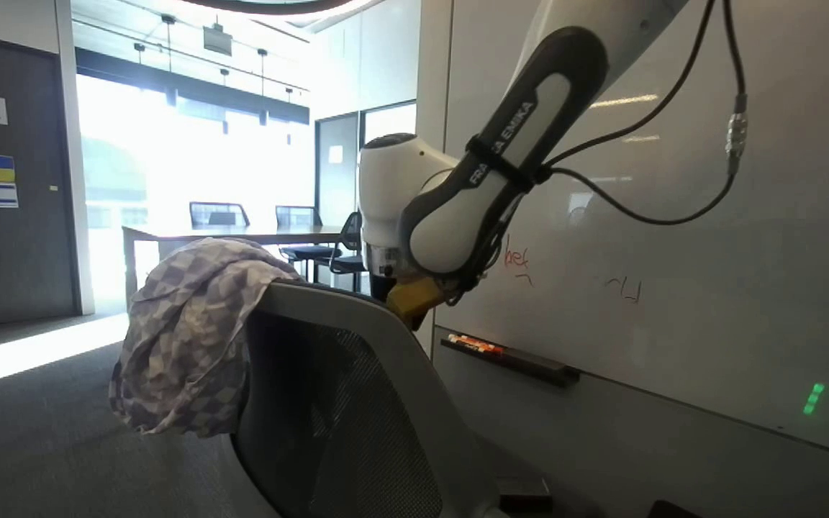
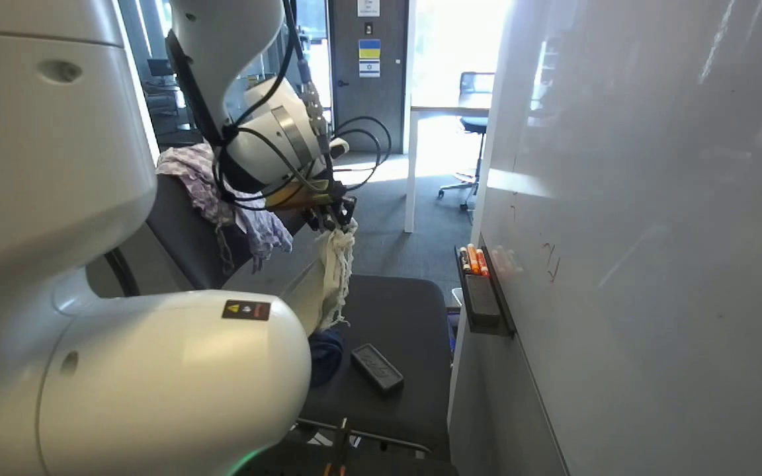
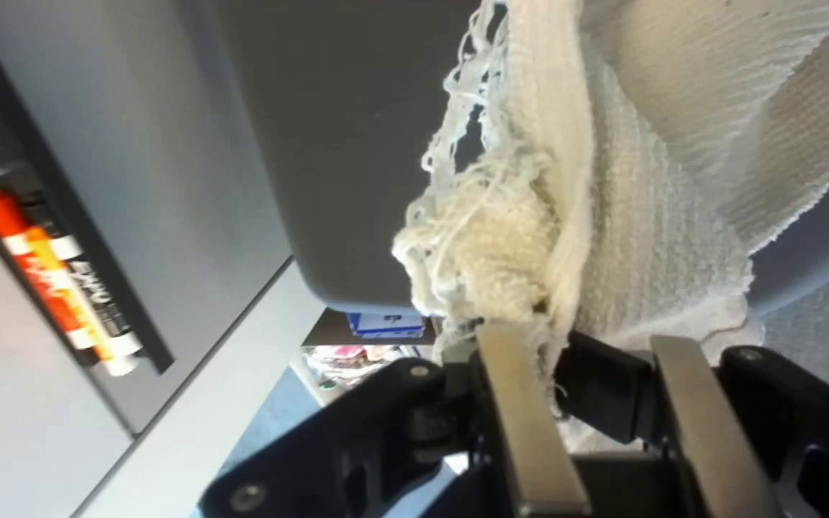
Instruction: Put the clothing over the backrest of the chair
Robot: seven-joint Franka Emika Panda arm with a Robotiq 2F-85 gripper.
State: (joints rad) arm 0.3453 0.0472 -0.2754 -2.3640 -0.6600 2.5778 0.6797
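One cream fringed cloth hung from the gripper, pinched in its grip — over the chair seat, where a dark eraser lay. One purplish patterned cloth was draped over the top of the mesh backrest.

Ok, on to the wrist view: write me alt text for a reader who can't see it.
A fringed cream cloth is pinched in the gripper, which comes in from the bottom of the picture. Behind the cloth is a dark gray chair seat; at left, three markers lie side by side on a dark ledge.
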